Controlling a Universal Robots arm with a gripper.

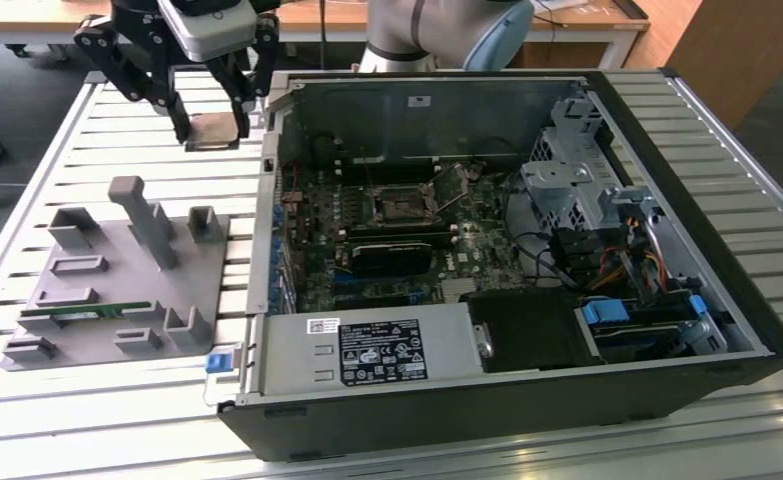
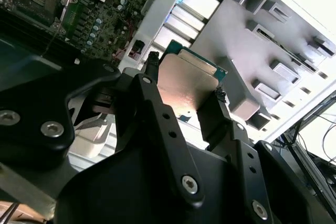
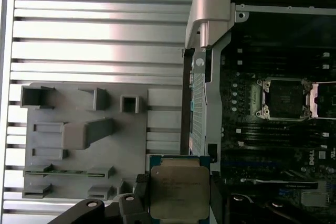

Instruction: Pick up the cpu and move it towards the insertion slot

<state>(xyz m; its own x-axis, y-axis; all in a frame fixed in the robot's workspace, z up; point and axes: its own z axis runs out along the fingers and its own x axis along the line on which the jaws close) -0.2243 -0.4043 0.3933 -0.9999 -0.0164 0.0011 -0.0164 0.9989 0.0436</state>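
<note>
Above the slatted table [image 1: 525, 455], jaws grip one cpu [image 3: 180, 192] away from one insertion slot [image 3: 286, 98].

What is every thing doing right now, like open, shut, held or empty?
hand: shut on the cpu, raised off the table.
cpu: held by two edges, shiny top showing.
insertion slot: open, empty.
computer case: side panel off, insides showing.
grey holder tray: flat on the table, memory stick slotted in it.

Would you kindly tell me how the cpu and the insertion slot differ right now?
The cpu is held up in the gripper, outside the computer case; the insertion slot sits fixed on the motherboard inside. The cpu's top is shiny metal; the slot is dark, silver-framed. Both are square.
</note>
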